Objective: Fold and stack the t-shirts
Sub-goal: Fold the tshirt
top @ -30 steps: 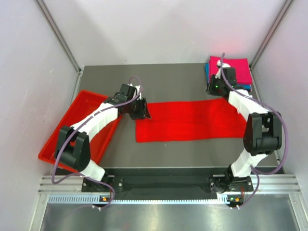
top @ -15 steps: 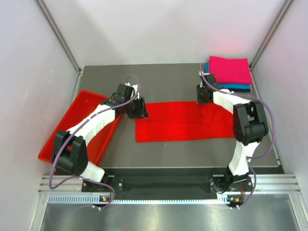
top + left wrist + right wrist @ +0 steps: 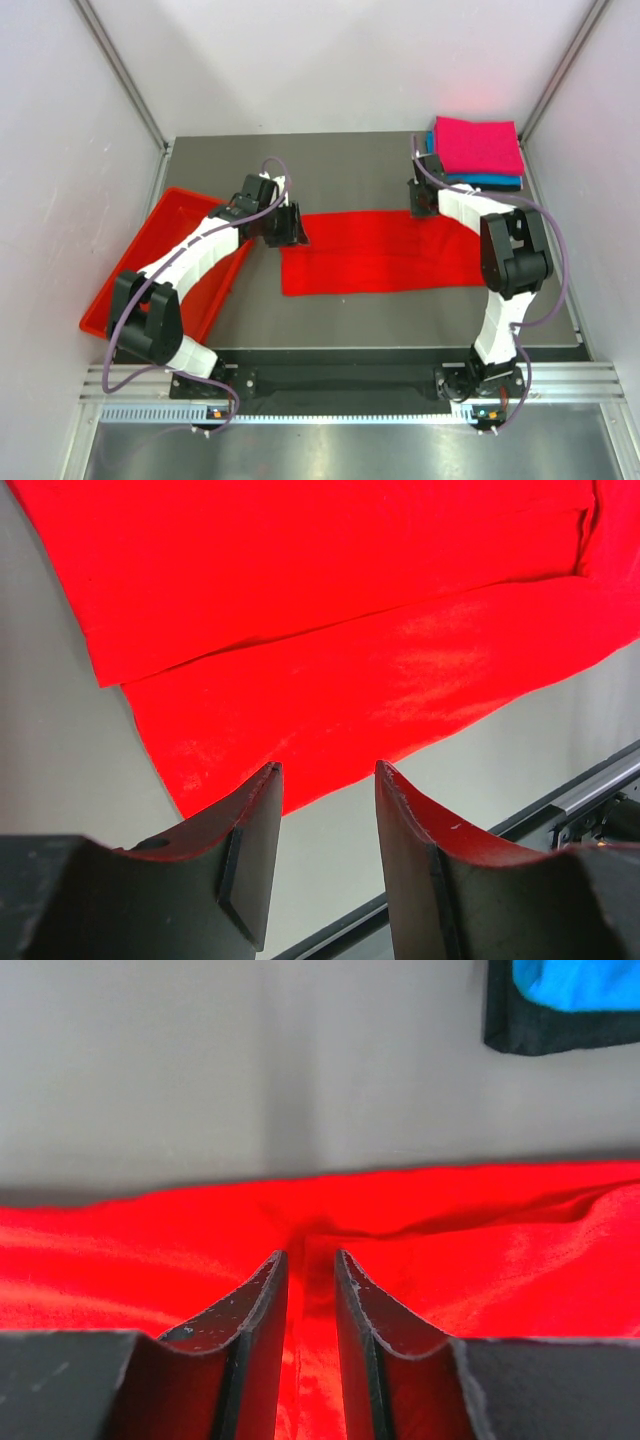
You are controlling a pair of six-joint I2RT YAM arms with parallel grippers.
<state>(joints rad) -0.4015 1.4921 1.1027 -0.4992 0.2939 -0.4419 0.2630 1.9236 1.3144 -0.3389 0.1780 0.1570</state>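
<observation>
The bright red t-shirt (image 3: 385, 250) lies as a long folded strip across the table's middle. My left gripper (image 3: 290, 225) hovers at its left end, open and empty; in the left wrist view the gripper (image 3: 328, 768) is over bare table with the shirt (image 3: 350, 630) just beyond. My right gripper (image 3: 425, 200) is down on the shirt's far edge. In the right wrist view the gripper (image 3: 310, 1255) is nearly closed, with a pinched ridge of red cloth (image 3: 500, 1250) between the tips. The magenta shirt (image 3: 478, 145) tops a folded stack over the teal shirt (image 3: 492, 181) and the black shirt (image 3: 540, 1038).
A rigid red plastic tray (image 3: 165, 215) sits at the table's left, partly under my left arm. The stack stands in the back right corner by the wall. A metal rail (image 3: 330, 385) runs along the near edge.
My right gripper moved left from the stack to the red shirt's far edge and settled on the cloth. My left gripper has barely moved.
</observation>
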